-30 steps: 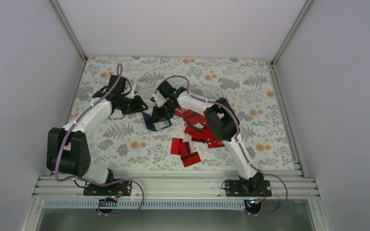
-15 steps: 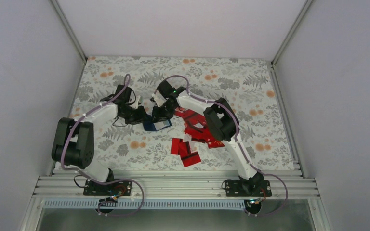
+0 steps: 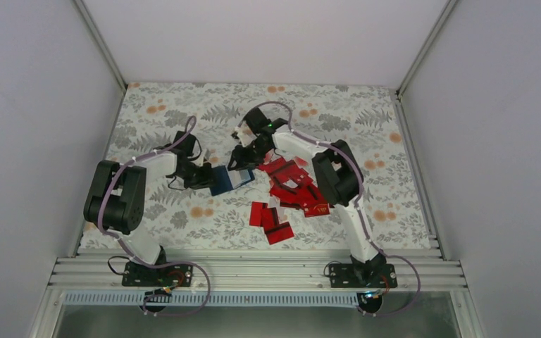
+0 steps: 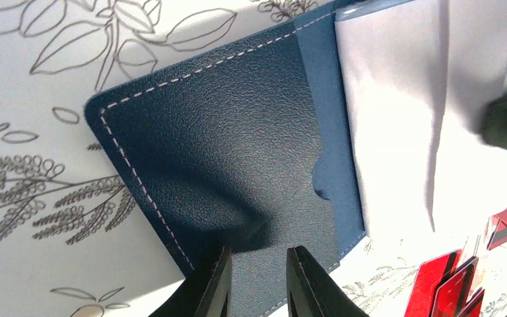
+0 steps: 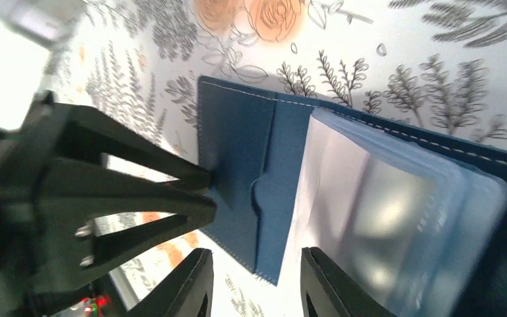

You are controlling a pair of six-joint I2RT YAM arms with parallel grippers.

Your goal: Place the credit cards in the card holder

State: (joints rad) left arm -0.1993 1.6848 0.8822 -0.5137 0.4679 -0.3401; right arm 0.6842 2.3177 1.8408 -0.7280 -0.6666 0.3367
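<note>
Credit cards (image 3: 290,191), a dozen or so thin red plastic rectangles, some with a dark stripe, lie loose in an overlapping heap on the floral-print table cover (image 3: 366,134). The heap sits just to the right of the right pincer (image 3: 243,159) and nearer the arm bases than it; one card at the heap's near right edge carries gold lettering. Neither pincer holds a card. The card holder (image 3: 229,179), a small flat navy-blue leather-look wallet with pale stitching and a lighter blue inner edge, lies open on the table between the two pincers, directly below the right one and touching the tips of the left pincer (image 3: 207,176). From the left wrist camera, the holder's (image 4: 224,152) pebbled navy flap fills the view just ahead of the left pincer (image 4: 257,282), with a stack of clear plastic sleeves (image 4: 422,112) to the pincer's right and a few red cards (image 4: 445,285) at its lower right. From the right wrist camera, the left pincer's black fingers (image 5: 145,157) reach in from the left, their tips set a little apart, side by side on the outer edge of the holder's flap (image 5: 234,165), resting on it and not closed around it. The right pincer (image 5: 254,285) hangs above the holder with its jaws parted and nothing between them, the frosted sleeves (image 5: 383,211) ahead and to its right.
</note>
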